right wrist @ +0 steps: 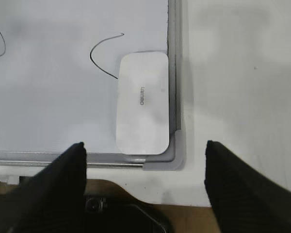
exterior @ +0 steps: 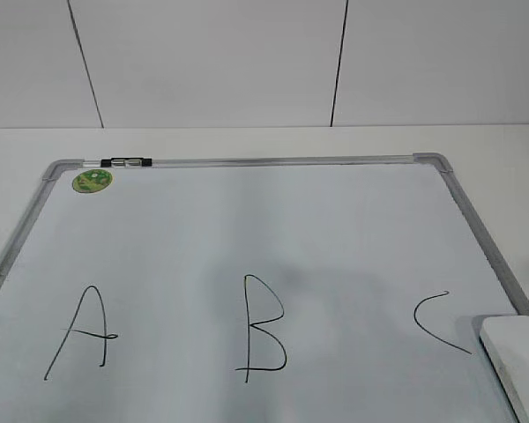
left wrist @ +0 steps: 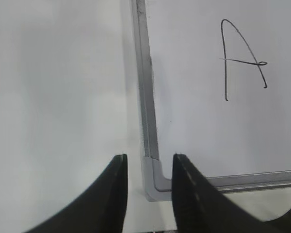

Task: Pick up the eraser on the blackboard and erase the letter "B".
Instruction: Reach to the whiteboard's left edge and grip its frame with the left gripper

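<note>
The blackboard (exterior: 247, 220) is a white board with a grey frame, lying flat. A black "A" (exterior: 81, 333), the letter "B" (exterior: 263, 328) and a "C" (exterior: 439, 322) are drawn along its near part. The white eraser (exterior: 518, 359) lies in the near right corner, beside the "C"; it also shows in the right wrist view (right wrist: 141, 103). My right gripper (right wrist: 144, 145) is open wide and empty, just short of the eraser's near end. My left gripper (left wrist: 149, 158) is open and empty over the board's near left corner (left wrist: 155, 184). Neither gripper shows in the exterior view.
A green round sticker (exterior: 93, 181) and a black-and-silver clip (exterior: 128, 161) sit at the board's far left corner. White table (left wrist: 53, 97) surrounds the board. A wooden edge and dark hardware (right wrist: 131, 213) lie below the right gripper.
</note>
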Robot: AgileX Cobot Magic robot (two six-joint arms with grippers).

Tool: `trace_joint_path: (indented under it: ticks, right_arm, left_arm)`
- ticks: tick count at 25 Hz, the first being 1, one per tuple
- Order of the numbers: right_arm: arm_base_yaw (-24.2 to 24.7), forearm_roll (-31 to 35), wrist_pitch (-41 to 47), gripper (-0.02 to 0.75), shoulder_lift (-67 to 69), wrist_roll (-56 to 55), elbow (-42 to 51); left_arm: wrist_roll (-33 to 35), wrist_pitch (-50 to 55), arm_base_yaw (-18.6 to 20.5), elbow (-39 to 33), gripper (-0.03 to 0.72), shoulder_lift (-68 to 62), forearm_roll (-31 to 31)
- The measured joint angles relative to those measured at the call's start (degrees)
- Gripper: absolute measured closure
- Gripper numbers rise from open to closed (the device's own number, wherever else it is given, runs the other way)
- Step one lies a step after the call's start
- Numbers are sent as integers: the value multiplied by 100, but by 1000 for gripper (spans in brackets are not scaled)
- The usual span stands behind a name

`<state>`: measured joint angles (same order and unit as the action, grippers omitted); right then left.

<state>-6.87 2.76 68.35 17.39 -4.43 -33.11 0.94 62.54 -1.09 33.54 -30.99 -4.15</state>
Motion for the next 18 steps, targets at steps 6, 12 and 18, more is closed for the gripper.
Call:
trace_joint_path:
  ticks: [6,12,18]
  right_arm:
    - [0,330,112,154,971,-22,-222]
    - [0,499,124,154,1619,-22,-227]
    - [0,586,124,154,1839,-22,-227]
  left_arm:
    - [-31,-254,0,712,447,-1936,-62]
    - [-40,-530,0,1807,447,-3829,31]
    - [-28,-776,0,2661,448,-5492,69]
